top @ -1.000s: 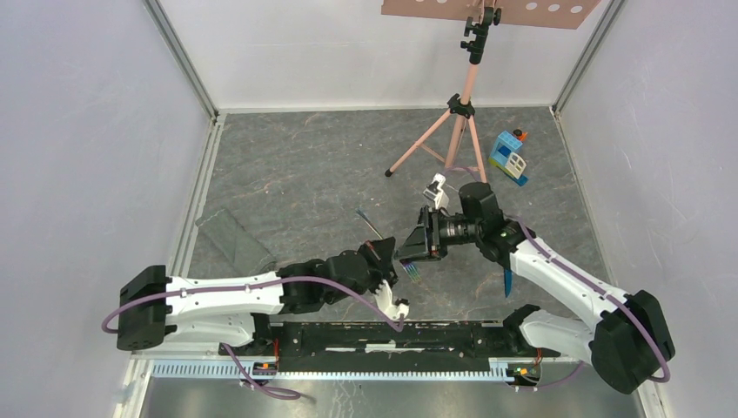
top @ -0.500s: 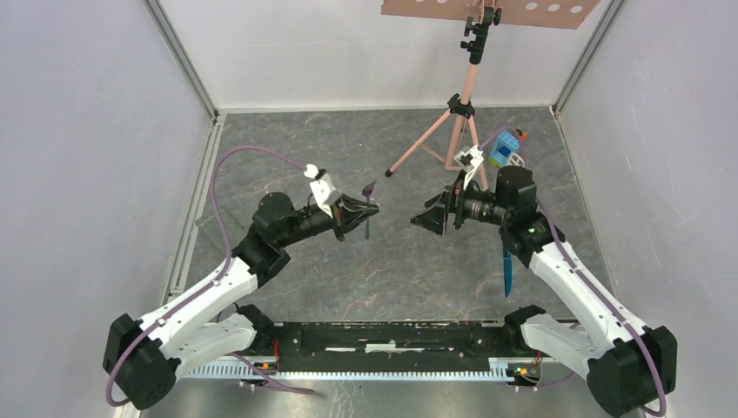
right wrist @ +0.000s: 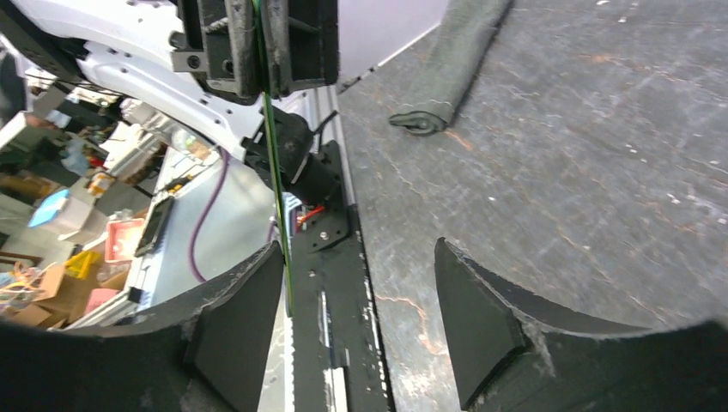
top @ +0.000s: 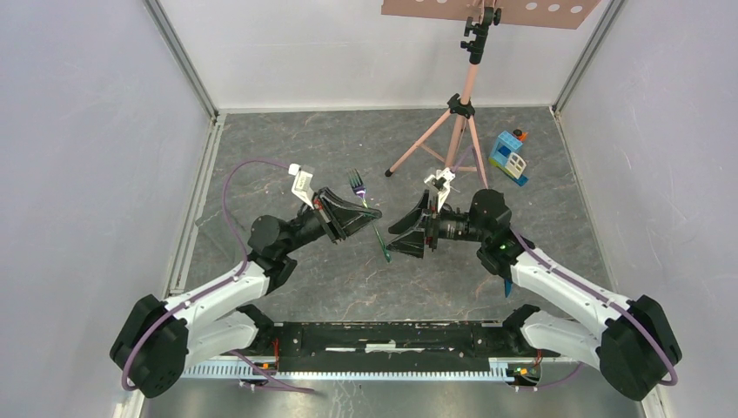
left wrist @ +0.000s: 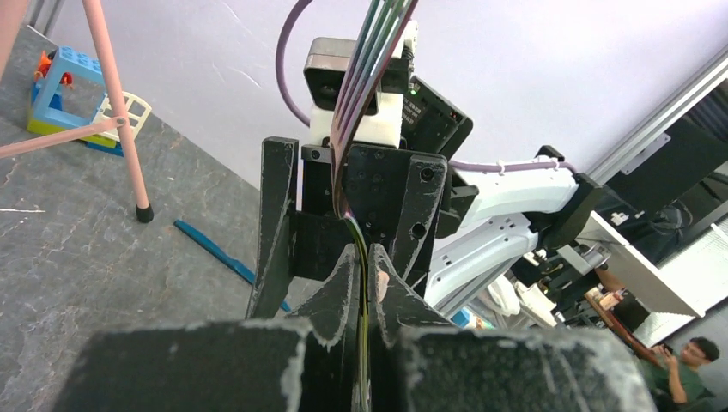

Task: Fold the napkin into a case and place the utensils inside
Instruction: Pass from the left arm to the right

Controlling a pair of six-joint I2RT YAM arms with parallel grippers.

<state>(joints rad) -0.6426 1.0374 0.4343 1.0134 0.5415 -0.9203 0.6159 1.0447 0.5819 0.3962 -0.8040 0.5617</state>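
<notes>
The left gripper [top: 370,212] was up off the floor [top: 305,157], near the middle. Its two fingers were pressed tight on a thin green fork [top: 381,237]. The fork's prongs pointed to 12 o'clock and its handle hung toward 5 o'clock. The right gripper [top: 392,244] faced it from 3 o'clock with its fingers [right wrist: 232,335] spread wide, holding nothing. The handle end was just beside one finger, but I could not tell if they touched. The napkin [right wrist: 455,56] lay in a long roll on the floor at 9 o'clock, by the wall, well apart from the fork. A blue knife [left wrist: 215,251] lay at 4 o'clock. A toy house [top: 507,157] sat at 2 o'clock near a pink tripod [top: 459,131]
</notes>
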